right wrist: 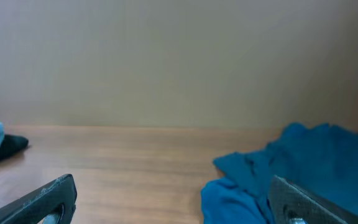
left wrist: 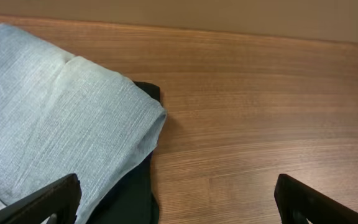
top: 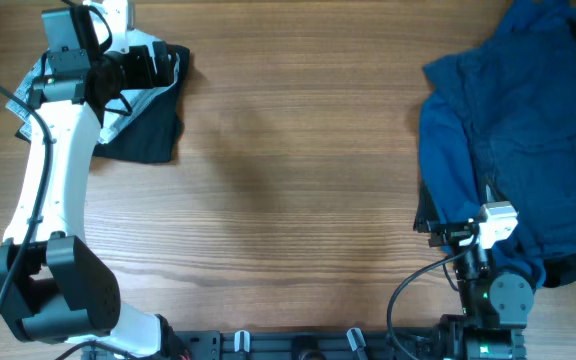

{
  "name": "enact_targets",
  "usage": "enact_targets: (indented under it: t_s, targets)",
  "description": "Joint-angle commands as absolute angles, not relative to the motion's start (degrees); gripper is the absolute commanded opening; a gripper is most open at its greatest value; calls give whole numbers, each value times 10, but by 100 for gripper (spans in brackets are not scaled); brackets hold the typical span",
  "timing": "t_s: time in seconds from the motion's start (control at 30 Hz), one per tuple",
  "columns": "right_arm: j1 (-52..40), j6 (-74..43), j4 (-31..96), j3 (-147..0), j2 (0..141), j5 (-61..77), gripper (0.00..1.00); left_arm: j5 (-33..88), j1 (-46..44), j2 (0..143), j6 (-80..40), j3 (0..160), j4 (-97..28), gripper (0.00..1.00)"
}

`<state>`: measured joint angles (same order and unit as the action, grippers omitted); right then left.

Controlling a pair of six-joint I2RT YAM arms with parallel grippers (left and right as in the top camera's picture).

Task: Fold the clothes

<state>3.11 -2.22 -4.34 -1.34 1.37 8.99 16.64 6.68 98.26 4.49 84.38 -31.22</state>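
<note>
A crumpled blue garment point(top: 513, 140) lies at the right side of the table; it also shows in the right wrist view point(right wrist: 291, 171). A folded pale blue-grey cloth point(left wrist: 48, 124) rests on a folded black garment point(top: 153, 135) at the far left; the black one also shows under it in the left wrist view point(left wrist: 135, 193). My left gripper point(left wrist: 176, 202) is open and empty, high above the folded stack's edge point(top: 153, 65). My right gripper point(right wrist: 173, 202) is open and empty near the front right point(top: 473, 235), beside the blue garment's lower edge.
The wooden table point(top: 298, 180) spans the view between the two piles. The arm bases and cables point(top: 318, 345) sit along the front edge. A plain wall point(right wrist: 166, 62) stands behind the table.
</note>
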Motion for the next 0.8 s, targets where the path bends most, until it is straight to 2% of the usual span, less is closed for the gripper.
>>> enact_targets:
  t_s: [0.0,0.77]
  targets:
    - [34,-17,-33,-3,2,106,100,175,65,973,58,844,-311,100]
    - [34,-46,-8,-3,8,105,100,176,65,973,58,844,-311,100]
